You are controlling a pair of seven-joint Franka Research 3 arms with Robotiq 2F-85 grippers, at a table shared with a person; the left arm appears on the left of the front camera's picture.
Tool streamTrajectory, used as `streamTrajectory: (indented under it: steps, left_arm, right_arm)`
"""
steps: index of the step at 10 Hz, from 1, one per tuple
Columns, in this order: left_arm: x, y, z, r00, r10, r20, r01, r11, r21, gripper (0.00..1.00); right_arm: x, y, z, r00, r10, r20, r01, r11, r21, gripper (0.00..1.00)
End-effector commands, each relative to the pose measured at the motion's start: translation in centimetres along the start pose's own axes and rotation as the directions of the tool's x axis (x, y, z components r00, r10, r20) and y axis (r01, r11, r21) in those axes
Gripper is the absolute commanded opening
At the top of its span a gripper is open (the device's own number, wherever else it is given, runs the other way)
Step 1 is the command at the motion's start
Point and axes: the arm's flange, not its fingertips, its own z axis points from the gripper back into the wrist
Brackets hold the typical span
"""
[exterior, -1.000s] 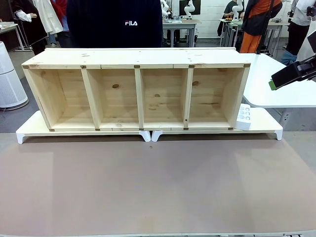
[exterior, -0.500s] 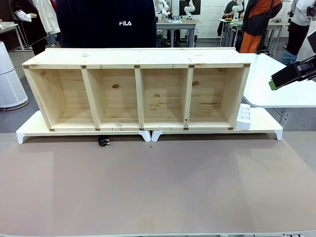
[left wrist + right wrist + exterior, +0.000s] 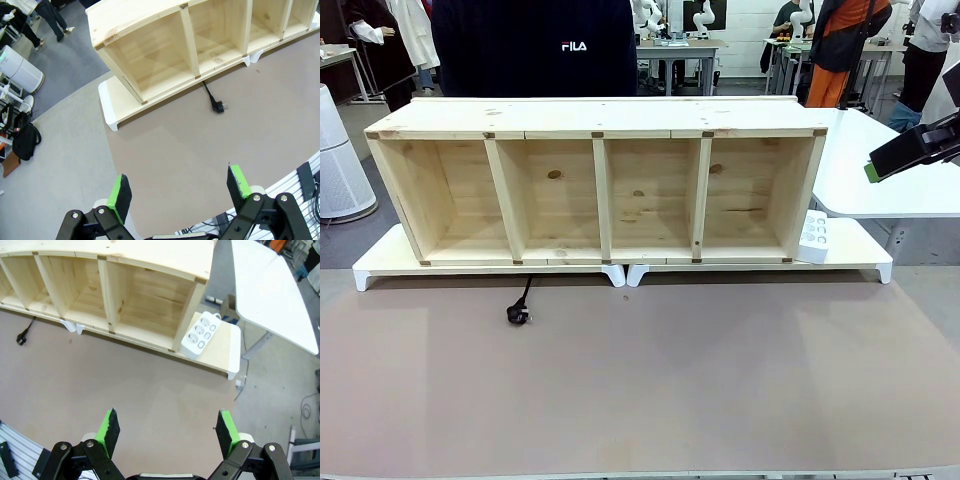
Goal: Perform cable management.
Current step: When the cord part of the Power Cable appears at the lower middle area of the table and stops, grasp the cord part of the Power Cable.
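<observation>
A: Grippers?
B: Left gripper (image 3: 179, 188) spread wide, empty. Right gripper (image 3: 167, 429) likewise.
A: Cable?
B: Cable (image 3: 520, 303) on worktop (image 3: 640, 390), well ahead of left gripper, plug end poking out below shelf (image 3: 600, 130).

A short end of the cable (image 3: 524, 296) with its plug lies clear on the worktop (image 3: 650, 390); the rest is hidden beneath the wooden shelf (image 3: 600, 132). The front view's top edge cuts the person (image 3: 533, 50) off above the chest.
</observation>
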Motion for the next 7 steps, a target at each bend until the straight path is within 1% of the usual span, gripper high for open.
streamTrajectory:
  steps: [1, 7]
  left_arm:
    - [-0.01, -0.08, -0.04, 1.000, -0.005, -0.002, 0.005, 1.000, -0.002, 1.00]
    - [-0.01, -0.08, -0.04, 1.000, -0.005, -0.002, 0.005, 1.000, -0.002, 1.00]
  right_arm:
    - [0.06, 0.06, 0.03, 1.000, 0.001, 0.004, -0.001, 1.000, -0.001, 1.00]
    - [0.06, 0.06, 0.03, 1.000, 0.001, 0.004, -0.001, 1.000, -0.001, 1.00]
